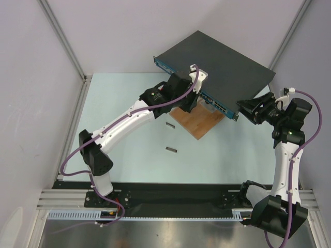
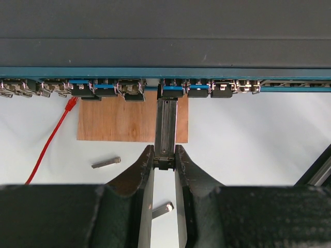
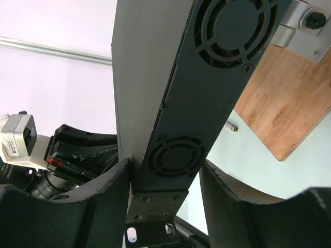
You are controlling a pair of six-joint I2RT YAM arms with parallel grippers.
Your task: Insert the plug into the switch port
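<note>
SITE: robotics lab test cell | ENCLOSURE: plain pale wall panels [image 1: 31, 103] set in bare metal frame posts [image 1: 62, 39] | BENCH: pale table [image 1: 124, 88]; slotted metal rail [image 1: 57, 198] and toothed cable duct [image 1: 170, 218] along near edge | FIXTURES: left arm [image 1: 129, 120] and right arm [image 1: 283, 165] bolted to black base plate [image 1: 176, 194]; purple cables [image 1: 310, 95] exposed | WORKPIECE: switch [image 1: 217, 57] over wooden board [image 1: 199, 124]

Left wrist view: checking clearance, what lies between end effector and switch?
In that view, only the plug the left end effector grips, its tip at the switch sockets.
</note>
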